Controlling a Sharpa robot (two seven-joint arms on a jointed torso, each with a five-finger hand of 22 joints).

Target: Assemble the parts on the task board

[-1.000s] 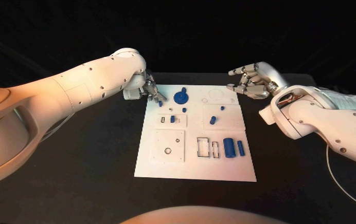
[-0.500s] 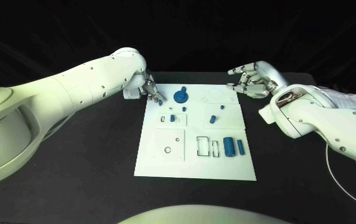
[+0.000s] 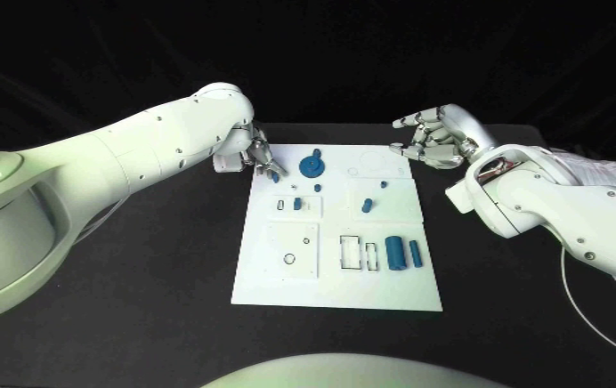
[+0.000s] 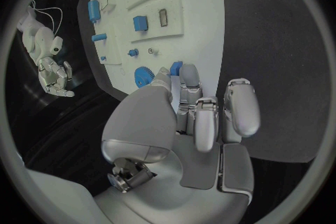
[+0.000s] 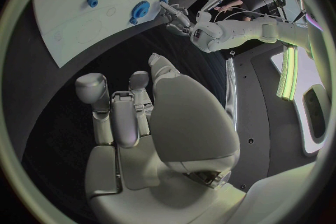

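Up close, the left robot hand (image 3: 257, 157) reaches for a small blue plastic peg (image 4: 176, 68) at the white task board's (image 3: 336, 295) far-left corner, likely readying an insertion beside the blue toothed gear (image 3: 312, 167). Meanwhile the right robot hand (image 3: 434, 139) hovers empty, fingers loosely curled, off the far-right corner above the black bench (image 3: 141, 272).

Dim surroundings, brightly lit centre, fisheye-bent wrist views.
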